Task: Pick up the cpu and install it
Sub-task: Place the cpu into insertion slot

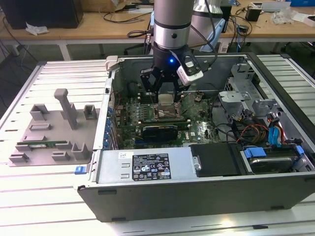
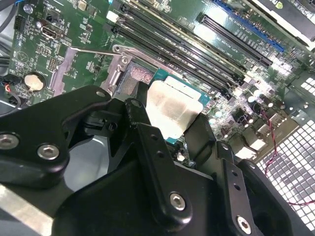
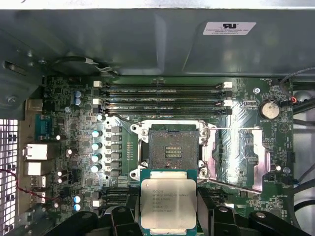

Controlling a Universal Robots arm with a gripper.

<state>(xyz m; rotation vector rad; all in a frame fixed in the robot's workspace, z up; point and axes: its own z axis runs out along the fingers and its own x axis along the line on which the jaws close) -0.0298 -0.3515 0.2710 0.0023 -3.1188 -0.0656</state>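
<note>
Inside the open computer case [image 1: 147,194], the gripper [image 1: 165,93] hangs low over the green circuit board [image 3: 74,142], its fingers clamped on two opposite edges of the cpu [image 3: 168,204]. The flat square chip sits level between them, metal top facing the wrist. The empty socket [image 3: 170,150] lies beneath and just forward of the held chip. Chip and socket look near but apart, with the chip not yet seated.

Arm [image 1: 171,17] vertical, wrist [image 1: 171,42] down, jaws clamped on cpu [image 3: 168,204] edges.
</note>
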